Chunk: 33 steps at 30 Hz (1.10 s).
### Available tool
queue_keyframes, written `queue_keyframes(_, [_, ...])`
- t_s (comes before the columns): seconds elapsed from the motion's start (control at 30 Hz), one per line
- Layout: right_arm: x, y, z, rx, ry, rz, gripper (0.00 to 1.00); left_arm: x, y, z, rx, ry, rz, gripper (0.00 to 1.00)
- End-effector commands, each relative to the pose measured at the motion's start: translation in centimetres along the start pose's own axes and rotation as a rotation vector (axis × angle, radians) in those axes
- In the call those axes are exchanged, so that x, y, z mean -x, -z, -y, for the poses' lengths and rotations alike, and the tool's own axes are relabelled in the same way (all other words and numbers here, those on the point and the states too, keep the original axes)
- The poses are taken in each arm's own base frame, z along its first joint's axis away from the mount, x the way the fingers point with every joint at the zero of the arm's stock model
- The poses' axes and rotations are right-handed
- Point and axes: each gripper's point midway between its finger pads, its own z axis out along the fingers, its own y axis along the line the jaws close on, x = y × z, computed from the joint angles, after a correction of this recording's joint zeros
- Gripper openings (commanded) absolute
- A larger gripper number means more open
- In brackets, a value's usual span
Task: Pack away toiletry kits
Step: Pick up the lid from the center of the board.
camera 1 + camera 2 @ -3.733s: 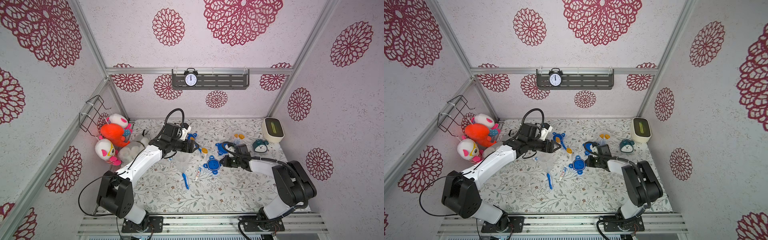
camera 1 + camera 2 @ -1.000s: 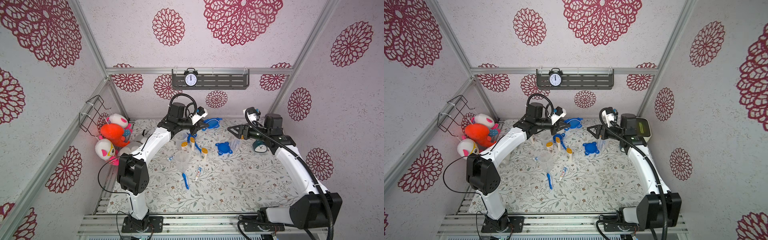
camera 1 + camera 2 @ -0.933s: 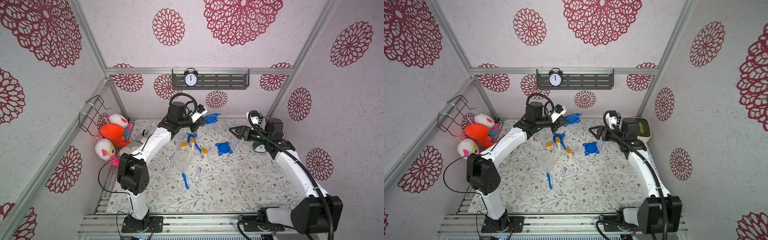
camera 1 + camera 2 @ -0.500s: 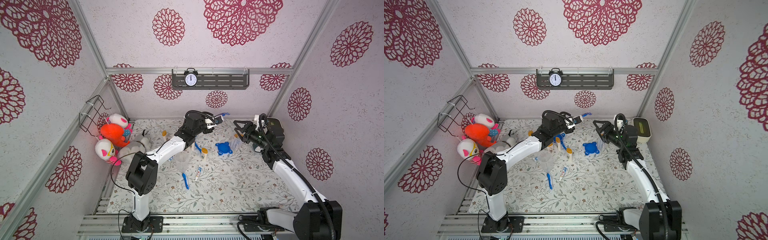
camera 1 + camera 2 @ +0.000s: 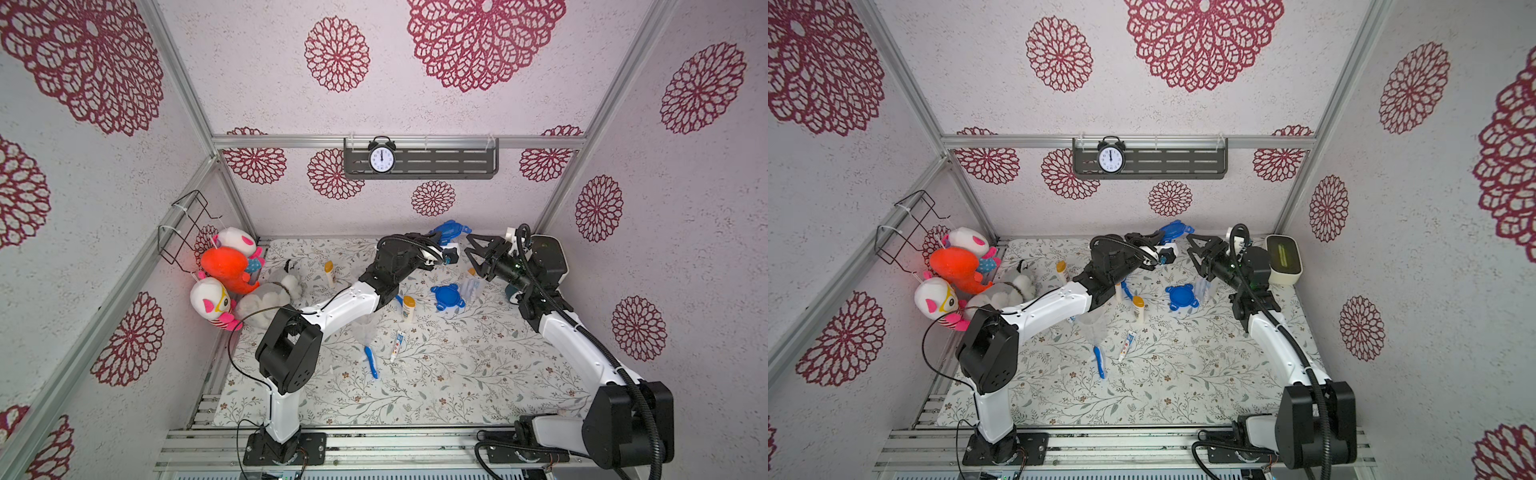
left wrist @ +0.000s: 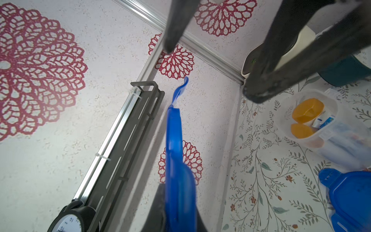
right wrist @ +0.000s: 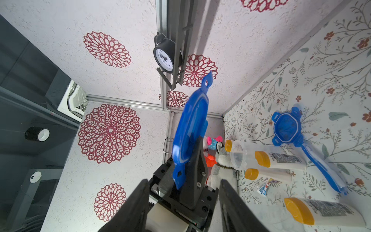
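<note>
Grips, with the left pincer (image 5: 444, 243) clenched, a blue four-tab lid (image 5: 448, 230), stood on edge, off the desk (image 5: 457, 374), just above centre in both top views. Meets it with the right pincer (image 5: 468, 245) just beside, jaws apart, holding nothing. Leaves a second lid (image 5: 446, 296) flat right of centre, beside an upright clear jar (image 6: 280, 122) containing orange-capped bottles (image 6: 307, 110).

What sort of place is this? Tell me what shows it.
Probably a staged robot test booth dressed like a home room: flower-patterned wall panels in aluminium framing, a black alarm clock on a wall shelf, and two arms bolted to rails.
</note>
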Motion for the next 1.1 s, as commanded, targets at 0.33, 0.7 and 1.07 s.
queue_keyframes(0.33, [0.6, -1.1, -1.6, 0.085, -0.008, -0.007, 0.42, 2.9, 1.1, 1.5, 0.056, -0.128, 0.138, 0.00])
queue_keyframes(0.7, [0.2, -1.1, -0.3, 0.063, -0.032, -0.028, 0.17, 4.4, 1.4, 2.3, 0.063, -0.158, 0.210, 0.07])
queue_keyframes(1.07, [2.6, 2.6, 2.2, -0.044, 0.054, 0.137, 0.04, 1.3, 2.4, -0.3, 0.158, 0.088, 0.135, 0.60])
